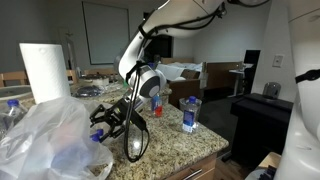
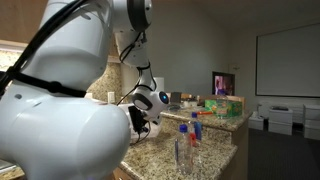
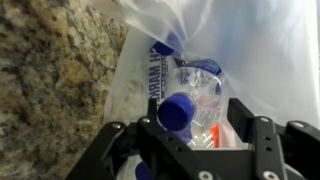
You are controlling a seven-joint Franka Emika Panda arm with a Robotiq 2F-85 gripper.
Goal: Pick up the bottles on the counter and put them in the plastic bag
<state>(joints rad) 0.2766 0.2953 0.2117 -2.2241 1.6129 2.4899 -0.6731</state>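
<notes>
Wrist view: the counter (image 3: 50, 80) lies at left, with the plastic bag (image 3: 260, 45) spread beside it. A blue-capped bottle (image 3: 190, 100) lies in the bag, between the fingers of the gripper (image 3: 185, 140), which is released, its jaws standing clear of the bottle. In an exterior view, a red-filled bottle (image 1: 157, 100) and a blue-labelled bottle (image 1: 190, 115) stand upright on the counter, right of the gripper.
</notes>
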